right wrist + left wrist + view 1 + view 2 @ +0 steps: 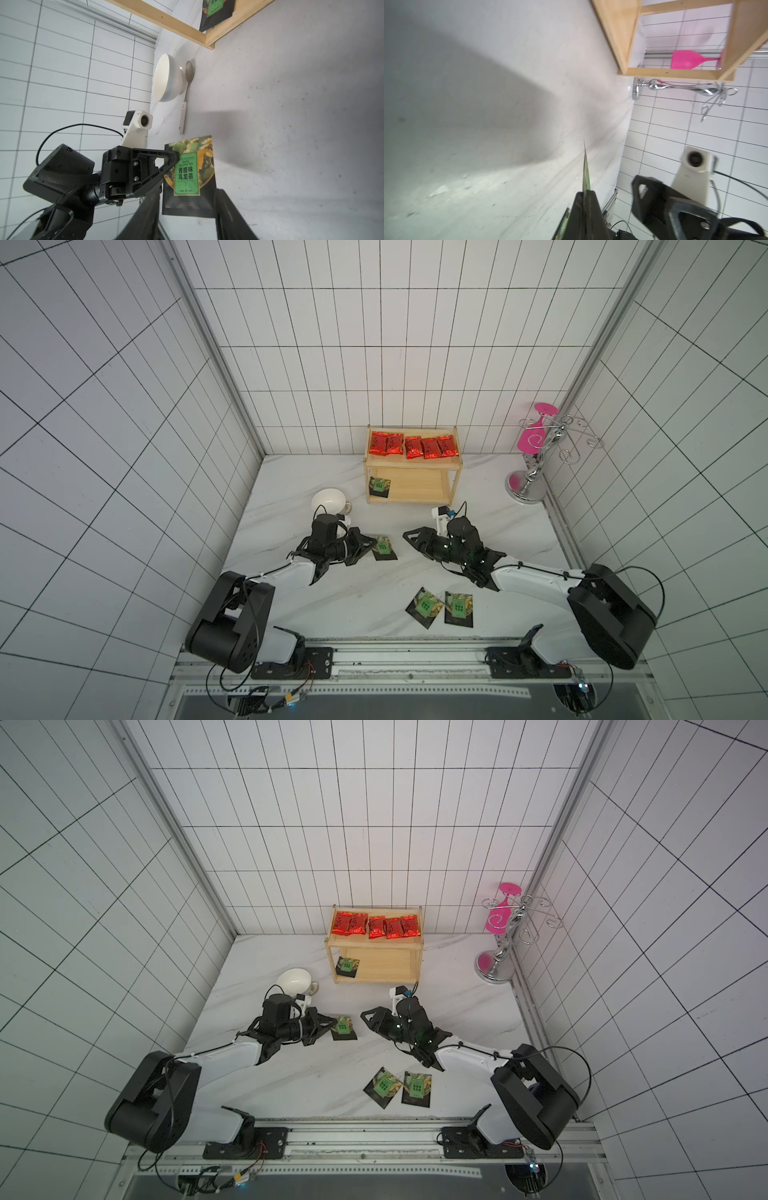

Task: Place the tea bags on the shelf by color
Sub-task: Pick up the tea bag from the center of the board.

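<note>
Several red tea bags (413,445) (376,925) lie in a row on the top tier of the wooden shelf (415,464) (374,942). A dark green-label tea bag (379,486) (347,966) sits on the bottom tier's left end. My left gripper (371,547) (332,1026) (584,194) is shut on the edge of another green tea bag (384,548) (344,1028) (586,172) (191,172) above mid-table. My right gripper (409,537) (368,1017) (187,199) faces it, open, with its jaws apart but still short of that bag. Two more green tea bags (424,606) (458,608) lie flat near the front edge.
A white bowl (328,502) (168,79) and a spoon (185,99) sit left of the shelf, just behind my left arm. A chrome stand (528,485) with a hanging pink glass (534,435) occupies the back right corner. Tiled walls close in three sides.
</note>
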`<state>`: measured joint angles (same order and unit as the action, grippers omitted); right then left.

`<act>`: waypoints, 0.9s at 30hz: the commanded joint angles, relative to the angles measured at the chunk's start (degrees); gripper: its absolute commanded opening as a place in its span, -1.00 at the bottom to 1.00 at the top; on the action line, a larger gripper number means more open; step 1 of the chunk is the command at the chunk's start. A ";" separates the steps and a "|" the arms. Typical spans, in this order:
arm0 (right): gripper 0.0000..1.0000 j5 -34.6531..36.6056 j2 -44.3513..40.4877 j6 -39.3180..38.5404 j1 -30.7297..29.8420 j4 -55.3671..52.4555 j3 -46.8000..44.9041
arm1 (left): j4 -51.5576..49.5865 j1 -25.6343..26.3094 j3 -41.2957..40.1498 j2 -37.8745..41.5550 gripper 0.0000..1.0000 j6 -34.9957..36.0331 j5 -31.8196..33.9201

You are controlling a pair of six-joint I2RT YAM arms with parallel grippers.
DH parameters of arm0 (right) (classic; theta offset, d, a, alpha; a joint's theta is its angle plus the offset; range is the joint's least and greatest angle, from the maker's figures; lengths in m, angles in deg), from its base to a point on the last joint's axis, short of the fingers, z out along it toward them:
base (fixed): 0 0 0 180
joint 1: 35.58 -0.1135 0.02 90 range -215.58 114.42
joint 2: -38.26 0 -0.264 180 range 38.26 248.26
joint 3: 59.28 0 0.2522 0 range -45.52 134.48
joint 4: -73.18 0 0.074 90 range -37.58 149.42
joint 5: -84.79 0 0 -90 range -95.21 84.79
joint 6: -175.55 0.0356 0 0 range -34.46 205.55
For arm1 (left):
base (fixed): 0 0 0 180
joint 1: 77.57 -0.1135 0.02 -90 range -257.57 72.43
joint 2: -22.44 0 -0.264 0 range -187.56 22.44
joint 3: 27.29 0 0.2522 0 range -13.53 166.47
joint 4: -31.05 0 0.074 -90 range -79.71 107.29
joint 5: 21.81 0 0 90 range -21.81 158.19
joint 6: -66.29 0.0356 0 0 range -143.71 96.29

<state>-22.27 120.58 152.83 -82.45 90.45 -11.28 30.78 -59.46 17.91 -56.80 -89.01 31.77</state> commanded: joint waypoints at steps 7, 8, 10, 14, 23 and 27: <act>0.25 -3.90 13.76 27.37 0.21 39.37 -5.22 | 9.90 0.52 4.16 -1.80 -1.00 -4.43 0.13; 0.25 -3.42 15.45 28.73 0.12 42.84 -5.32 | 10.79 0.52 4.45 -2.34 -1.00 -4.80 0.13; 0.21 -2.66 18.01 30.29 -0.02 47.53 -5.11 | 11.77 0.66 5.10 -3.22 -1.00 -5.01 0.12; 0.01 -2.13 19.43 30.71 -0.06 49.24 -4.31 | 12.94 0.96 5.97 -4.83 -1.00 -5.10 0.22; -0.66 -1.69 20.03 30.88 -0.06 51.13 -3.83 | 13.92 1.57 6.33 -7.04 -1.00 -5.28 0.49; -0.90 -1.23 19.70 30.23 -0.15 50.87 -4.32 | 13.83 2.02 6.40 -7.08 -1.00 -5.28 0.75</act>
<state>-24.15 139.84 183.32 -82.45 138.82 -15.30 43.22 -57.85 23.00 -63.22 -94.43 32.03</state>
